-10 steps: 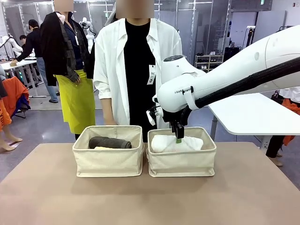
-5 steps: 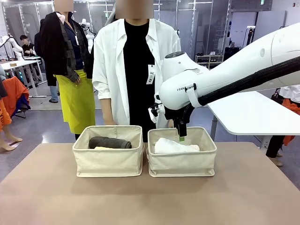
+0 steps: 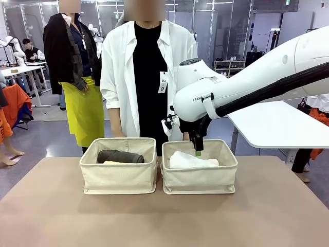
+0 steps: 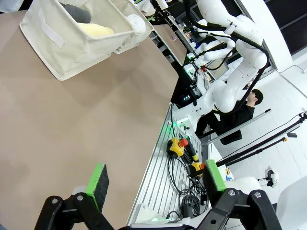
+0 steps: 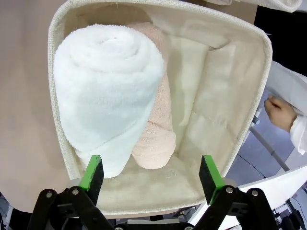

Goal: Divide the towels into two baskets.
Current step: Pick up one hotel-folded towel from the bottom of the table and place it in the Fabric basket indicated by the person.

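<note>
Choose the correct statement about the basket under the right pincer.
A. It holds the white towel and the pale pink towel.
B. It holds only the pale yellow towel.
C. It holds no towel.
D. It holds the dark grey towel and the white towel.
A: in the right wrist view the white towel lies beside the pale pink towel inside the basket, with the open right pincer above them.

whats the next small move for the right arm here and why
Probably lift straight up and pull back. The right gripper hangs open and empty above the right basket, where the white towel and pink towel already lie side by side.
</note>
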